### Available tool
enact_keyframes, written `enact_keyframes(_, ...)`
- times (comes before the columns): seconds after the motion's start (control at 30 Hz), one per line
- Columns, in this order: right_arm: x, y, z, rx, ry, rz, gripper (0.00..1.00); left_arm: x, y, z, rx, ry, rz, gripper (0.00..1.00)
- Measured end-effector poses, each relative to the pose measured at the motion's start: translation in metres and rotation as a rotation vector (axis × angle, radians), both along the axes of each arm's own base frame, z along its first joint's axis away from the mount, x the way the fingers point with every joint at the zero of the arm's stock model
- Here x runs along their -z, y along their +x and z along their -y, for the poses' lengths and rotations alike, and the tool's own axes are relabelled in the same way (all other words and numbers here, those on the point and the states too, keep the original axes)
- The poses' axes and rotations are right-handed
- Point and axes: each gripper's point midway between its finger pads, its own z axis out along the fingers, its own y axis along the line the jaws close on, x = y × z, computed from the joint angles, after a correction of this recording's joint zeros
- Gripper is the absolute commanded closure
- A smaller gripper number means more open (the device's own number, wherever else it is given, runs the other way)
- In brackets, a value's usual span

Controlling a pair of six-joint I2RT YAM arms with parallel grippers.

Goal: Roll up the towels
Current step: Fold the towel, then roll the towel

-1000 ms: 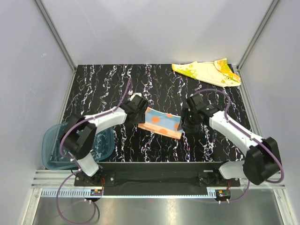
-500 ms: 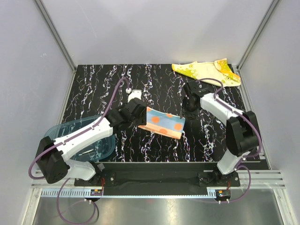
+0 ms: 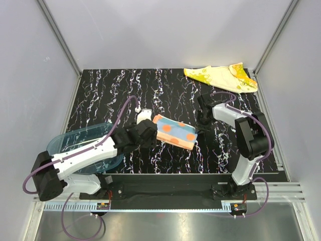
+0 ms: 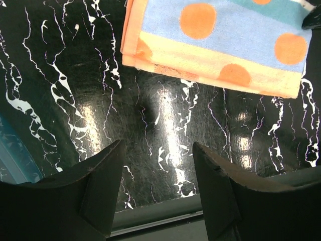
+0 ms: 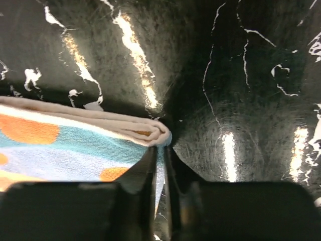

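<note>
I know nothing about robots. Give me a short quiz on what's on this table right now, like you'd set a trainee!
1. Fill in: the yellow towel lies in the table's far ____ corner.
2. What does the right gripper pinch? A) the yellow towel B) an edge of the dotted towel C) nothing
3. True or false: the left gripper is open and empty, just short of the dotted towel.

Key: 1 right; 2 B; 3 true.
</note>
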Motion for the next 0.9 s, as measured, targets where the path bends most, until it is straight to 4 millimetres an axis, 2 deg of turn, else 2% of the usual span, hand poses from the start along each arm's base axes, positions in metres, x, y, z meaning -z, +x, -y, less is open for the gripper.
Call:
enact_keyframes(0.1, -0.001, -0.003, -0.001, 0.014, 0.021, 0.019, 1.0, 0.002, -0.001, 0.001, 0.0, 0.005, -0.002, 0.39)
enact_keyframes(0.2, -0.001, -0.016, -0.001, 0.035, 0.05, 0.021, 1.0, 0.005, 0.0, 0.001, -0.004, 0.016, -0.004, 0.39)
enact_keyframes(0.3, -0.002, -0.04, -0.003, 0.036, 0.083, -0.002, 0.89, 0.007, 0.002, 0.0, -0.01, 0.033, -0.001, 0.39)
enact_keyframes(0.33, -0.002, -0.048, -0.004, 0.031, 0.082, -0.015, 0.77, 0.008, 0.003, -0.001, -0.011, 0.041, 0.0, 0.39)
enact_keyframes(0.4, -0.006, -0.061, -0.004, 0.02, 0.071, -0.034, 0.68, 0.01, 0.004, 0.0, -0.012, 0.056, -0.002, 0.39)
enact_keyframes(0.43, -0.01, -0.065, -0.004, 0.013, 0.068, -0.037, 0.64, 0.009, 0.005, 0.0, -0.012, 0.061, -0.002, 0.39)
enact_keyframes(0.5, -0.021, -0.07, -0.002, 0.008, 0.065, -0.023, 0.62, 0.008, 0.006, 0.002, -0.007, 0.068, 0.003, 0.39)
enact_keyframes(0.6, -0.049, -0.067, -0.002, 0.003, 0.082, 0.043, 0.7, 0.003, 0.005, 0.006, 0.019, 0.076, 0.022, 0.39)
enact_keyframes(0.63, -0.057, -0.065, -0.003, 0.002, 0.092, 0.068, 0.75, 0.002, 0.003, 0.009, 0.036, 0.08, 0.03, 0.39)
enact_keyframes(0.67, -0.067, -0.062, -0.004, -0.002, 0.104, 0.098, 0.85, 0.0, 0.0, 0.014, 0.061, 0.087, 0.039, 0.38)
enact_keyframes(0.73, -0.079, -0.058, -0.008, -0.009, 0.133, 0.138, 0.93, -0.003, -0.005, 0.025, 0.115, 0.097, 0.063, 0.38)
enact_keyframes(0.8, -0.084, -0.055, -0.014, -0.022, 0.167, 0.156, 0.98, -0.003, -0.012, 0.041, 0.183, 0.111, 0.087, 0.38)
enact_keyframes(0.9, -0.077, -0.051, -0.024, -0.038, 0.204, 0.143, 1.0, -0.001, -0.02, 0.062, 0.275, 0.129, 0.112, 0.37)
